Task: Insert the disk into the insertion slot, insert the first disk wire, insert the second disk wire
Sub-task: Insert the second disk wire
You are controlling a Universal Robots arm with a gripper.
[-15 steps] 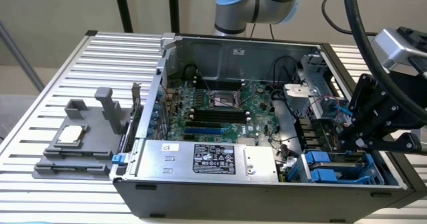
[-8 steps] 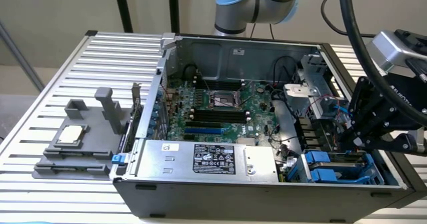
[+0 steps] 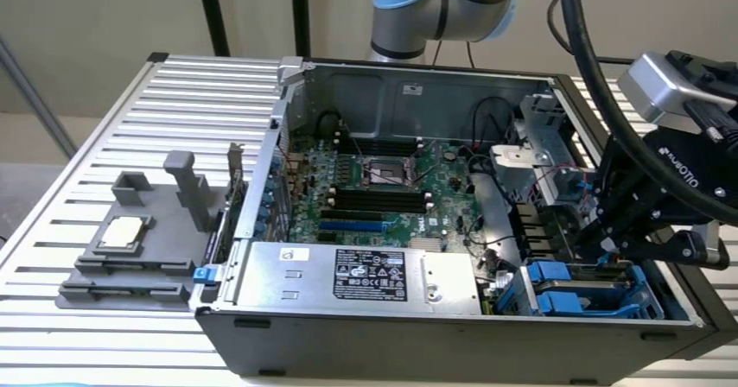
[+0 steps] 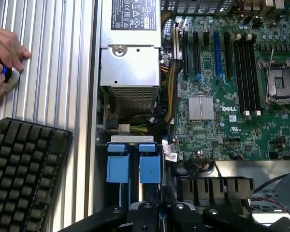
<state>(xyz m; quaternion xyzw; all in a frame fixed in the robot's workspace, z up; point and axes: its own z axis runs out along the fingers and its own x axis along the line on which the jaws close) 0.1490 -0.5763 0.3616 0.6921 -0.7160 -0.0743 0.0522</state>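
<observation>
Open grey steel tower case [image 3: 461,335] lies on its side on a ribbed aluminium slat table [image 3: 127,128]. Inside it: the green motherboard [image 3: 381,188] with its black memory slots, and the boxy silver power supply [image 3: 346,275] with a black label, near the front edge.

The gripper [image 3: 628,244], black and angular with matte links, hangs over the corner of the case at the exterior view's right, directly above the drive cage. In the wrist view the gripper's [image 4: 159,212] black linkage sits just over the blue tabs; its fingers are closed; whether they are gripping anything cannot be told.

The insertion slot [image 3: 576,292] is a grey sheet-metal bay with glossy bright blue plastic rails. In the wrist view two blue rectangular tabs stand side by side at the insertion slot's [image 4: 135,162] mouth. The disk is not distinguishable from the blue carrier parts there (can't say whether it is seated).

A bundle of yellow and black wires [image 4: 170,92] runs beside the perforated end of the power supply.

Off the case: a grey moulded fixture [image 3: 133,249] holding a square chip on the table; in the wrist view, a black keyboard [image 4: 24,174] with domed keys, and a person's hand [image 4: 5,58] resting on the slats.
</observation>
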